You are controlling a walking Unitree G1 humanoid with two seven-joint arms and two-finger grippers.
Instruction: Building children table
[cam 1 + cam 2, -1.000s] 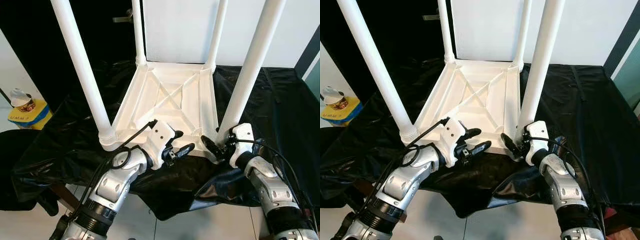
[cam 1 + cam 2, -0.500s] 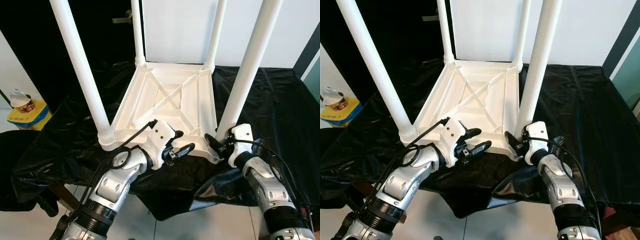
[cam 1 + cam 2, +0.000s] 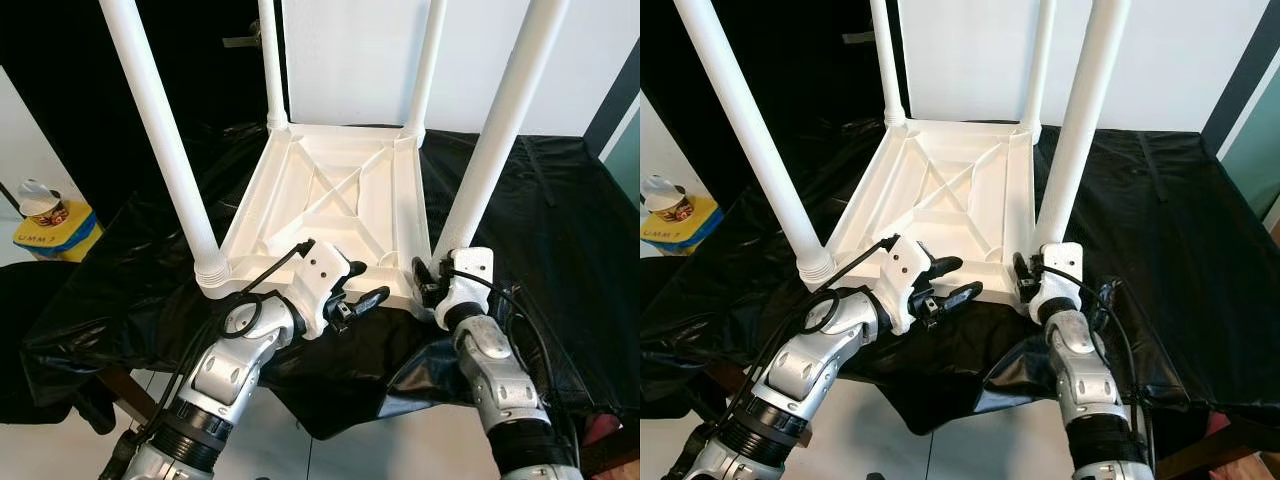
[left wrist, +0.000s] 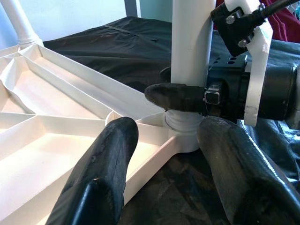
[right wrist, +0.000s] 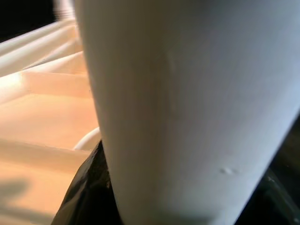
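Observation:
A white plastic children's table [image 3: 340, 200] lies upside down on a black sheet, its legs pointing up. My right gripper [image 3: 426, 284] is at the foot of the near right leg [image 3: 490, 150], its black fingers [image 4: 176, 96] closed around that leg just above the socket; in the right wrist view the leg [image 5: 187, 103] is right against the camera. My left gripper [image 3: 368, 283] hovers open at the table's near edge, between the near left leg [image 3: 160, 140] and the right one, with nothing between its fingers [image 4: 110, 154].
The black sheet [image 3: 545, 200] covers the work surface and hangs over its near edge. A yellow box with a cup on it [image 3: 45, 215] sits at the far left. A white panel [image 3: 350, 60] stands behind the two far legs.
My right gripper has moved left and inward to the base of the near right leg and closed around it. The left gripper has stayed put.

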